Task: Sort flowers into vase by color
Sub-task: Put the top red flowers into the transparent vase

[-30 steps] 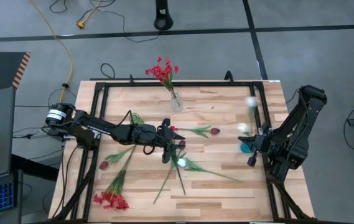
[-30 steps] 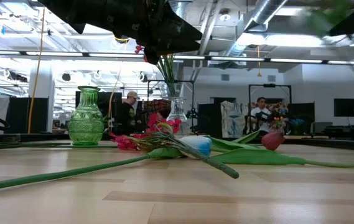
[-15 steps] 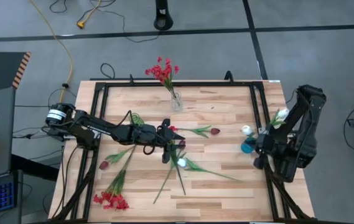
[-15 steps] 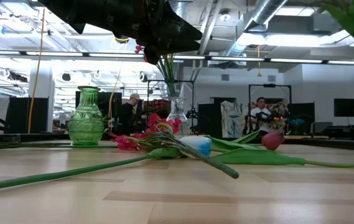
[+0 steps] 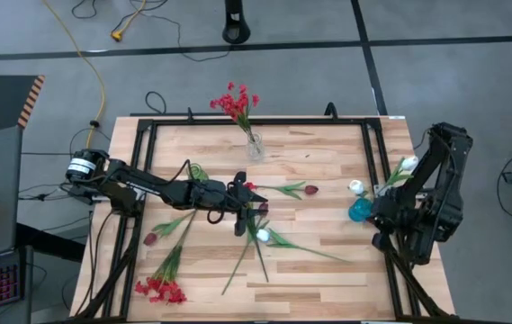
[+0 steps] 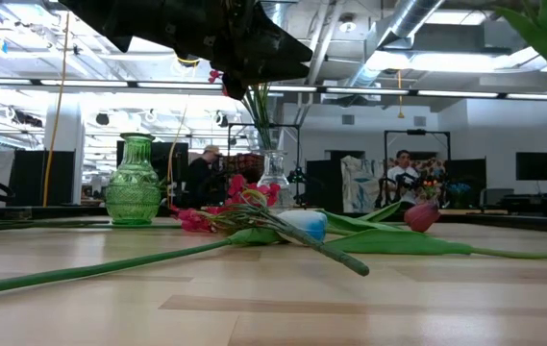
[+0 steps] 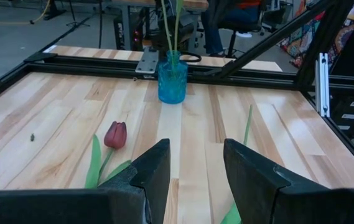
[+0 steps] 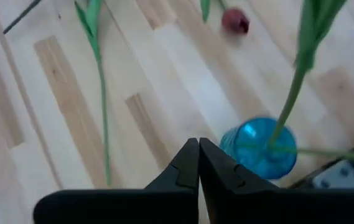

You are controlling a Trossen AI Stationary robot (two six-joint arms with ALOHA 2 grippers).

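A blue vase [image 5: 358, 212] stands near the table's right edge with two white tulips in it: one bud [image 5: 356, 187] above it, the other [image 5: 408, 164] leaning toward the right edge. My right gripper [image 8: 198, 163] is shut beside the vase [image 8: 260, 146] and holds nothing. My left gripper [image 7: 195, 168] hangs open over the table's middle [image 5: 242, 212], above a white tulip [image 5: 263, 236] lying on the wood. A maroon tulip [image 5: 309, 190] lies toward the right and another [image 5: 150, 238] toward the left. Red sprays [image 5: 235, 102] stand in a clear vase [image 5: 255, 147]. One red spray [image 5: 161, 288] lies at the near left.
A green glass vase [image 6: 135, 181] stands behind the left arm. A black metal frame [image 5: 238, 120] runs around the tabletop. People sit in the room beyond the far edge [image 6: 403, 173]. Bare wood lies near the front edge [image 5: 327, 279].
My right gripper has sunk a little and its wrist has turned and tipped downward beside the blue vase. The white tulip that stood blurred over the vase has swung over to lean toward the right edge, its stem in the vase, and has stayed there since.
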